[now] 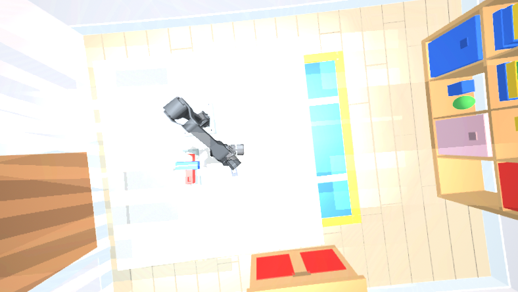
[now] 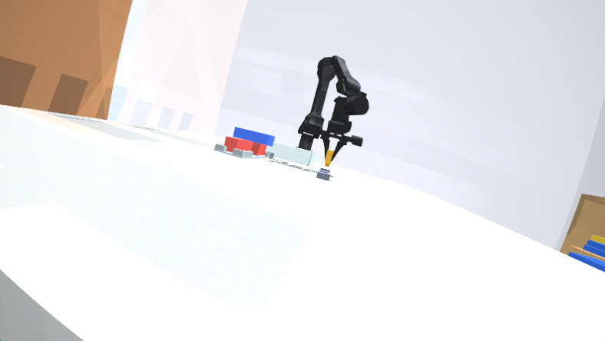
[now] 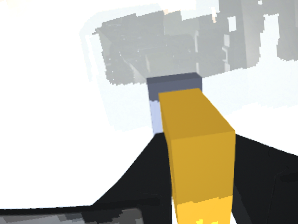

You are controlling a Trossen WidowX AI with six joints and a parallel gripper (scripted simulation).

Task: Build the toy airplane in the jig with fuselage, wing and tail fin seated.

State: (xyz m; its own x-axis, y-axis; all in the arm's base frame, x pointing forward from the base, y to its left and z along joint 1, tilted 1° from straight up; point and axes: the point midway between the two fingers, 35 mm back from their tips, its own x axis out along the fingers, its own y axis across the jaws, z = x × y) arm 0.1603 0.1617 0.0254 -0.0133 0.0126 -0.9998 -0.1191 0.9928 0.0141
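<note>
Top view: yellow fin not visible, gripper (image 1: 235, 170) (image 2: 328, 160) (image 3: 185, 139) fingertips too small to tell. Exterior: fuselage socket near tail — can't make out; wing (image 1: 187, 165) (image 2: 253, 136) covers its own tab. Wrist: yellow fin's (image 2: 329, 157) (image 3: 202, 165) near end cut off at bottom edge, holder (image 1: 234, 172) (image 2: 323, 173) (image 3: 174, 85) partly hidden behind it.

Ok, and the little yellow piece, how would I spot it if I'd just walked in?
Find the tall black robot arm on the white table and follow it down to its gripper. Pinched there is a small upright yellow block, unlike the red body and blue bar stacked nearby.
</note>
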